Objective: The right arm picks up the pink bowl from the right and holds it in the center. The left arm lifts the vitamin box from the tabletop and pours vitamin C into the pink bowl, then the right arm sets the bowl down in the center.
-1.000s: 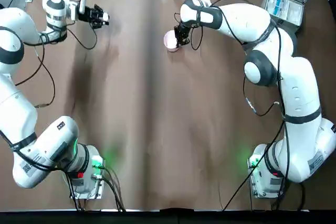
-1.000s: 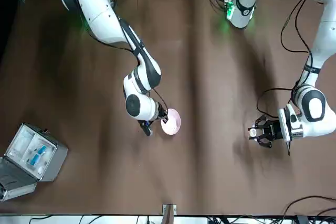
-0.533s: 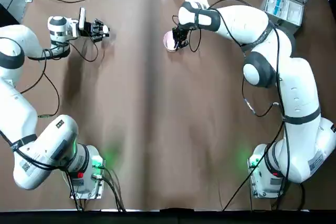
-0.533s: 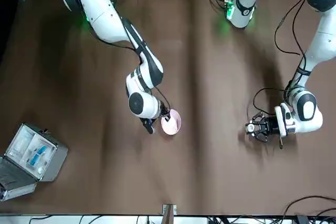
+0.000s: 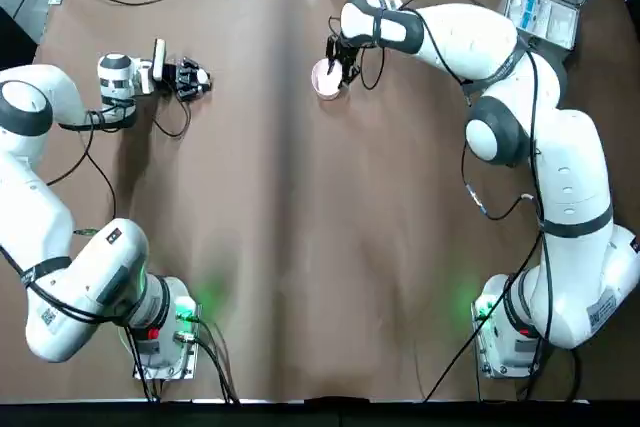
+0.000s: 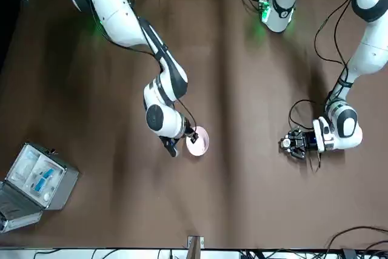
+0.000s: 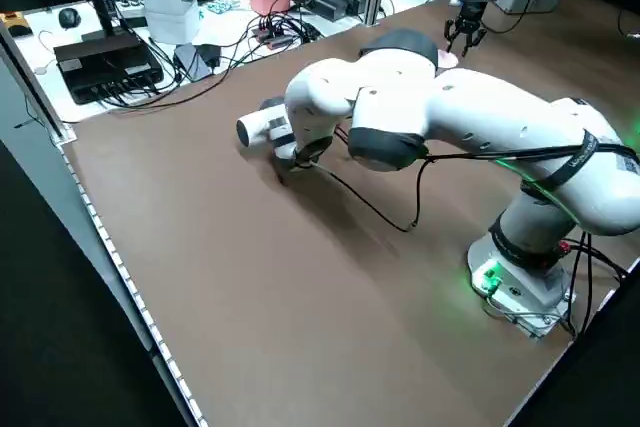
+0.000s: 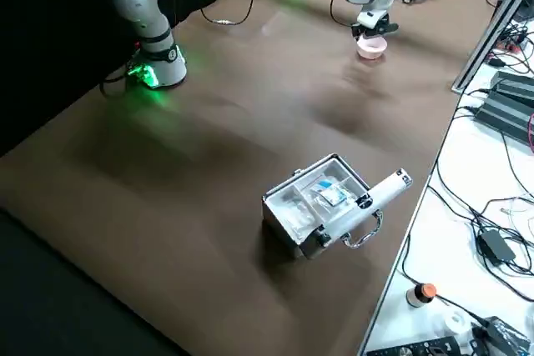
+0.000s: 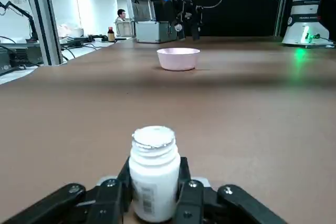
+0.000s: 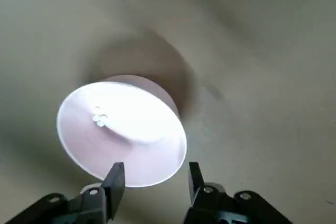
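We look nearly finished: vitamins in the bowl, box left to put away

Toward the tabletop's (image 5: 290, 267) far left corner, the left gripper (image 9: 156, 167) is clamped around the vitamin box (image 9: 155, 184), which stands upright in its grasp. Further right, near the middle of the far edge, we see the pink bowl (image 5: 325, 79), upright, with small white pieces (image 10: 100, 118) inside. We judge the pour done. The right gripper (image 10: 156, 165) is beside the bowl, its fingers parted as if it has released it, so the setting down seems done too. Rightmost, by the far right corner, lies the open grey case (image 5: 541, 17). What remains, we think, is releasing the vitamin box and backing both arms clear.
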`<state>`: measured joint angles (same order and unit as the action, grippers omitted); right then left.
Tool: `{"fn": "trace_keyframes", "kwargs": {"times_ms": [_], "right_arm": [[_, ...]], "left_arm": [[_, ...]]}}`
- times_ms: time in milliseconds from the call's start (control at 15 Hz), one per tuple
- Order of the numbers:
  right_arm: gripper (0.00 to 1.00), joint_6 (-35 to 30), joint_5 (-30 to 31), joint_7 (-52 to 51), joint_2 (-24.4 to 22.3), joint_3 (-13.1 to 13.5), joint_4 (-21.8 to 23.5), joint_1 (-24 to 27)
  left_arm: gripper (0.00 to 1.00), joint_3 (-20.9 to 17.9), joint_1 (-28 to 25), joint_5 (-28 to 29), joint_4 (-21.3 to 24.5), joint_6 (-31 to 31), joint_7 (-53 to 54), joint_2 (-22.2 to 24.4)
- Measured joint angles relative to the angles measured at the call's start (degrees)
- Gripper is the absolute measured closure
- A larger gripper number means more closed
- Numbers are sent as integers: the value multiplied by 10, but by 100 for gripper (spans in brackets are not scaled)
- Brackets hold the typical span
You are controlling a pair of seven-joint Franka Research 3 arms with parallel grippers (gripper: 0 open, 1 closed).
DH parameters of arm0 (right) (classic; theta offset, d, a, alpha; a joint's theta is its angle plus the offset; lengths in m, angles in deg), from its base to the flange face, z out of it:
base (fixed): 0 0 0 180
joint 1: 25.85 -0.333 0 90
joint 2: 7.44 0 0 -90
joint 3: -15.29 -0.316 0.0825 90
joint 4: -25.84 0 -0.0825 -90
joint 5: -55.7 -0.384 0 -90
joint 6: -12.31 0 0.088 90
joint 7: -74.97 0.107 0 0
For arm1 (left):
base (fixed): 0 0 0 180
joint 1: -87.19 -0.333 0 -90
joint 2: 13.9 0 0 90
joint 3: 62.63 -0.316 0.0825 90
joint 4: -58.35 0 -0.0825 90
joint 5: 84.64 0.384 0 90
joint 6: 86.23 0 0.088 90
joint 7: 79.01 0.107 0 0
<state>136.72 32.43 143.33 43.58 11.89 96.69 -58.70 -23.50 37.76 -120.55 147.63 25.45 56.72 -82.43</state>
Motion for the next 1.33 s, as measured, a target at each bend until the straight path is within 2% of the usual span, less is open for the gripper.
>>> {"fn": "trace_keyframes", "kwargs": {"times_ms": [333, 400, 667, 733, 1000, 1200, 1333], "right_arm": [[36, -7, 80, -1, -25, 1, -10, 3], [34, -19, 86, -1, -31, 2, -12, 5], [34, -93, 91, -45, -64, 7, -16, 50], [34, -133, 91, -102, -91, 8, -20, 90], [33, -250, 92, -244, -161, 8, -24, 169], [32, -321, 94, -357, -202, 9, -24, 224], [29, -342, 109, -429, -227, 9, -24, 257]], "left_arm": [[63, 1, -1, 0, -2, 0, 0, 0], [58, 1, -1, 0, -2, 0, 0, 0], [22, 2, -1, 0, -4, 0, 0, 1], [3, 5, 0, 0, -5, 0, 0, 2], [0, 11, 2, 0, -11, 0, 0, 33], [0, 13, 18, 0, -13, 0, -1, 88], [0, 13, 40, 0, -15, 2, -2, 130]]}}
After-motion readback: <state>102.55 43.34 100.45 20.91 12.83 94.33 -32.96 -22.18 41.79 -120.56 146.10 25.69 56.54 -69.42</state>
